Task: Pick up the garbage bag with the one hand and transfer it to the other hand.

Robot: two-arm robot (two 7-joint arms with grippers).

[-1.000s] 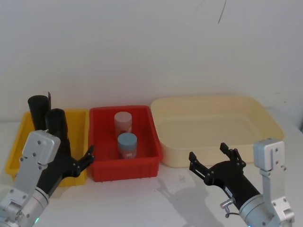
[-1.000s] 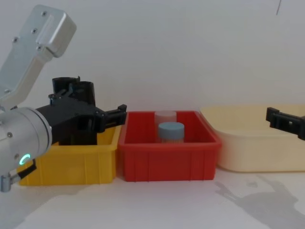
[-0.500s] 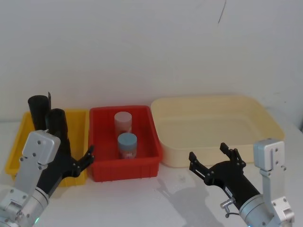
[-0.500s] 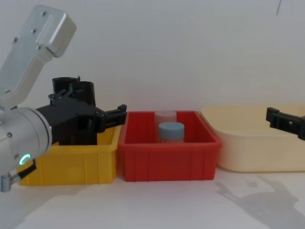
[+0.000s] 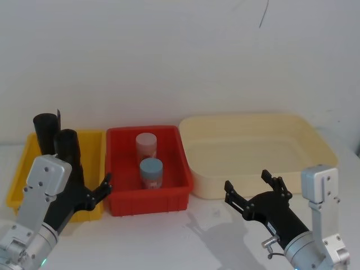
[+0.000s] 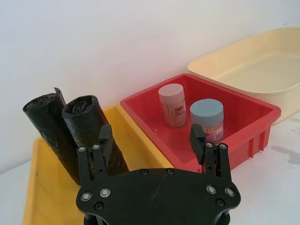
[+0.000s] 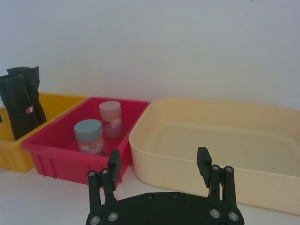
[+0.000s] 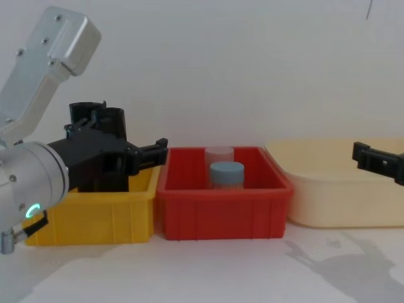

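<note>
Head view: garbage bag (image 5: 68, 147) stands upright in yellow bin (image 5: 93, 138), thinner black roll (image 5: 45, 130) just behind it, close enough to crowd your grasp. Your left gripper (image 6: 150, 140) hovers at bin's near side, jaws wide, empty; left arm hides bag's lower part. Red bin (image 5: 146, 202) sits just beside yellow one, holding pink-lidded jar (image 5: 145, 145) and blue-lidded jar (image 5: 151, 171). Cream tub (image 5: 315, 140) beside that. Right gripper (image 5: 247, 181) hangs low over table (image 5: 185, 236) before tub, jaws wide, empty.
</note>
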